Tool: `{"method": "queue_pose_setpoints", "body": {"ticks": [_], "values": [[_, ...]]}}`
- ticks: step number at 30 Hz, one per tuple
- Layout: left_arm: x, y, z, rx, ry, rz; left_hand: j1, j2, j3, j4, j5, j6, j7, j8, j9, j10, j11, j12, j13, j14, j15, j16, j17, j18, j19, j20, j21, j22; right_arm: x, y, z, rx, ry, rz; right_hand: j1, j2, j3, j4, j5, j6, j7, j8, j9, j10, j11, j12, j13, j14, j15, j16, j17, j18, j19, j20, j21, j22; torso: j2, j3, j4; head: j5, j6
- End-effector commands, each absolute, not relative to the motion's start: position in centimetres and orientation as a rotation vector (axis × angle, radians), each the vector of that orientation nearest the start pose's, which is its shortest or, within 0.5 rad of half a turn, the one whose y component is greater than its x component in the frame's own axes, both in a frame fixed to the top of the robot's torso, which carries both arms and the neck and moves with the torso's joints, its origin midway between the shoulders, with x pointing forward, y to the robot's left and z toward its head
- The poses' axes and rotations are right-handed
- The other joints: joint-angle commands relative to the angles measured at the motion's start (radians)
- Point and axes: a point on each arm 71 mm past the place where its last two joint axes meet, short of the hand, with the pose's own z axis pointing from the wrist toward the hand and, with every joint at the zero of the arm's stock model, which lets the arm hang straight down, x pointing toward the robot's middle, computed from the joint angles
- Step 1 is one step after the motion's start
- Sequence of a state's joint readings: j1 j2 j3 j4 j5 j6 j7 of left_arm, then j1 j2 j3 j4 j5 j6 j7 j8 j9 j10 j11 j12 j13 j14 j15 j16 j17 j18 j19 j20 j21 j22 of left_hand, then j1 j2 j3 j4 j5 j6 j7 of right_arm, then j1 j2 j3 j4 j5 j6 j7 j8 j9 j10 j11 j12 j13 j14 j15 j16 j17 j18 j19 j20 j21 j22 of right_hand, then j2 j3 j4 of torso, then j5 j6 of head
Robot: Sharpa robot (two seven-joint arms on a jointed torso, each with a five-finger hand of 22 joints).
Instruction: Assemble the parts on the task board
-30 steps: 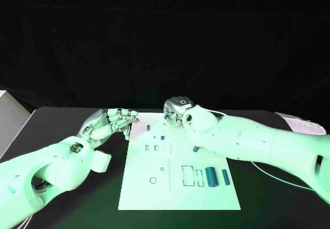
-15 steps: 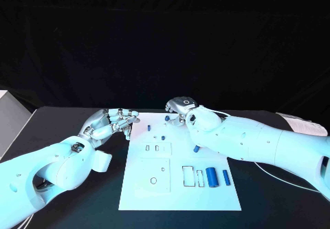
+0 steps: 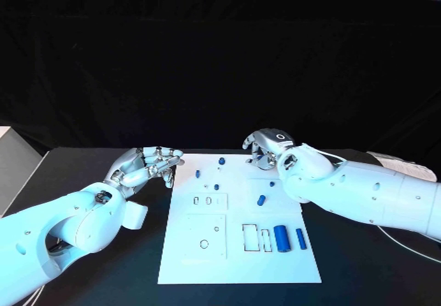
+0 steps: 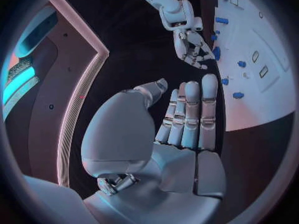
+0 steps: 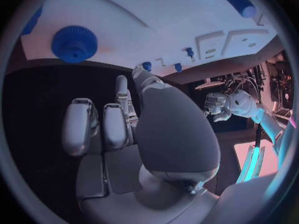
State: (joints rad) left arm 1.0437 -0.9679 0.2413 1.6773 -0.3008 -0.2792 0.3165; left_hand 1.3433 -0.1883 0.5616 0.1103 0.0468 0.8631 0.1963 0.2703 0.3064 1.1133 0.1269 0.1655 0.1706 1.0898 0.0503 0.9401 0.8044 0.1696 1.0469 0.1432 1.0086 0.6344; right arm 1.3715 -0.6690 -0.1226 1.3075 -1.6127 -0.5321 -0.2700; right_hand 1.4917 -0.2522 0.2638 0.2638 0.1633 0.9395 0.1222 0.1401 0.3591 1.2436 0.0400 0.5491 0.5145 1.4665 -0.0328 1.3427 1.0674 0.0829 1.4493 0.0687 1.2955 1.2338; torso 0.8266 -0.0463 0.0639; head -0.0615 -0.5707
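**A:** Starting from the left, what is the left hand point(image 3: 147, 164) doing?

**B:** It hovers over the black desk point(image 3: 83, 166) just off the far left corner of the task board point(image 3: 241, 268). In its wrist view the fingers point(image 4: 190, 115) lie straight, side by side, with nothing in them. I'd call it idle for now.

**A:** And the board itself?

**B:** The board lies mid-desk with small blue parts across it: a peg point(image 3: 220, 160) near the far edge, a short piece point(image 3: 262, 200) in the middle, and a thick cylinder point(image 3: 281, 238) beside a thinner one point(image 3: 301, 238) towards the near right. Most seem still loose, so the job looks early.

**A:** The right hand point(image 3: 268, 148)?

**B:** It is above the far edge of the board, fingers curled inward. Its wrist view shows a blue knurled knob point(image 5: 74, 44) on the board beyond the fingertips, apart from them. I judge it's between picks; next it must settle on one part and close on it cleanly.

**A:** Anything unclear?

**B:** Whether the right hand carries something tiny: I can't tell, since the palm hides it. The board's slots are too faint to match to parts.
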Motion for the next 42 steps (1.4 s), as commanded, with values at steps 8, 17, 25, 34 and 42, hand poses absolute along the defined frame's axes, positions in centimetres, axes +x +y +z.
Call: {"method": "queue_pose_setpoints", "body": {"ticks": [8, 17, 25, 34, 42], "values": [[46.9, 22.8, -13.3, -0.845, 1.386, -1.598, -0.004, 0.002, 0.000, -0.005, 0.003, -0.007, 0.000, -0.005, 0.001, -0.006, -0.001, -0.002, 0.002, -0.003, 0.002, -0.004, -0.001, 0.002, -0.007, 0.001, 0.005, 0.001, 54.3, -23.1, -12.3, 0.079, 1.553, 0.435, -0.063, 0.006, -0.018, 0.019, 0.067, -0.039, 0.030, 0.043, 0.018, 0.184, 0.029, 0.900, 0.892, 0.080, 0.024, 0.182, 0.371, -0.063, 0.086, 0.023, 0.204, 0.251, -0.010, 0.0097, -0.0142, 0.014, 0.000], [47.0, 22.8, -13.4, -0.845, 1.389, -1.600, -0.004, 0.002, 0.000, -0.005, 0.003, -0.007, 0.000, -0.005, 0.001, -0.006, -0.001, -0.002, 0.002, -0.003, 0.002, -0.004, -0.001, 0.002, -0.007, 0.001, 0.005, 0.001, 54.7, -24.5, -12.8, 0.125, 1.633, 0.370, -0.059, 0.022, -0.075, 0.022, 0.080, -0.063, 0.042, 0.042, 0.017, 0.269, 0.041, 0.978, 0.994, 0.096, 0.038, 0.217, 0.465, -0.083, 0.122, 0.036, 0.275, 0.337, -0.007, 0.0075, -0.0121, -0.002, -0.008], [47.0, 22.7, -13.4, -0.843, 1.392, -1.601, -0.003, 0.003, 0.001, -0.006, 0.003, -0.007, -0.001, -0.005, 0.002, -0.006, -0.002, -0.002, 0.002, -0.003, 0.002, -0.004, -0.001, 0.002, -0.008, 0.001, 0.006, 0.002, 55.4, -24.3, -12.9, 0.136, 1.622, 0.344, -0.059, 0.027, -0.084, 0.023, 0.094, -0.064, 0.045, 0.042, 0.017, 0.277, 0.044, 0.985, 1.004, 0.098, 0.040, 0.219, 0.473, -0.083, 0.122, 0.039, 0.275, 0.337, -0.007, 0.0076, -0.0108, -0.004, -0.017], [47.0, 22.7, -13.4, -0.841, 1.396, -1.600, -0.003, 0.003, 0.001, -0.006, 0.003, -0.007, -0.001, -0.005, 0.002, -0.006, -0.002, -0.002, 0.002, -0.003, 0.002, -0.004, -0.001, 0.002, -0.008, 0.001, 0.006, 0.002, 56.1, -24.0, -12.8, 0.155, 1.596, 0.325, -0.062, 0.035, -0.088, 0.024, 0.115, -0.063, 0.047, 0.044, 0.017, 0.278, 0.046, 0.986, 1.006, 0.099, 0.043, 0.221, 0.478, -0.083, 0.122, 0.042, 0.275, 0.337, -0.007, 0.0059, -0.0090, -0.005, -0.022], [46.9, 22.6, -13.4, -0.837, 1.400, -1.603, -0.003, 0.003, 0.001, -0.006, 0.003, -0.007, -0.001, -0.005, 0.002, -0.006, -0.002, -0.002, 0.002, -0.003, 0.002, -0.004, -0.001, 0.002, -0.008, 0.001, 0.006, 0.002, 56.8, -23.3, -13.0, 0.155, 1.604, 0.321, -0.064, 0.037, -0.088, 0.024, 0.117, -0.064, 0.048, 0.044, 0.017, 0.276, 0.047, 0.984, 1.003, 0.099, 0.043, 0.221, 0.480, -0.083, 0.122, 0.042, 0.275, 0.337, -0.004, 0.0070, -0.0065, -0.006, -0.025]]}}
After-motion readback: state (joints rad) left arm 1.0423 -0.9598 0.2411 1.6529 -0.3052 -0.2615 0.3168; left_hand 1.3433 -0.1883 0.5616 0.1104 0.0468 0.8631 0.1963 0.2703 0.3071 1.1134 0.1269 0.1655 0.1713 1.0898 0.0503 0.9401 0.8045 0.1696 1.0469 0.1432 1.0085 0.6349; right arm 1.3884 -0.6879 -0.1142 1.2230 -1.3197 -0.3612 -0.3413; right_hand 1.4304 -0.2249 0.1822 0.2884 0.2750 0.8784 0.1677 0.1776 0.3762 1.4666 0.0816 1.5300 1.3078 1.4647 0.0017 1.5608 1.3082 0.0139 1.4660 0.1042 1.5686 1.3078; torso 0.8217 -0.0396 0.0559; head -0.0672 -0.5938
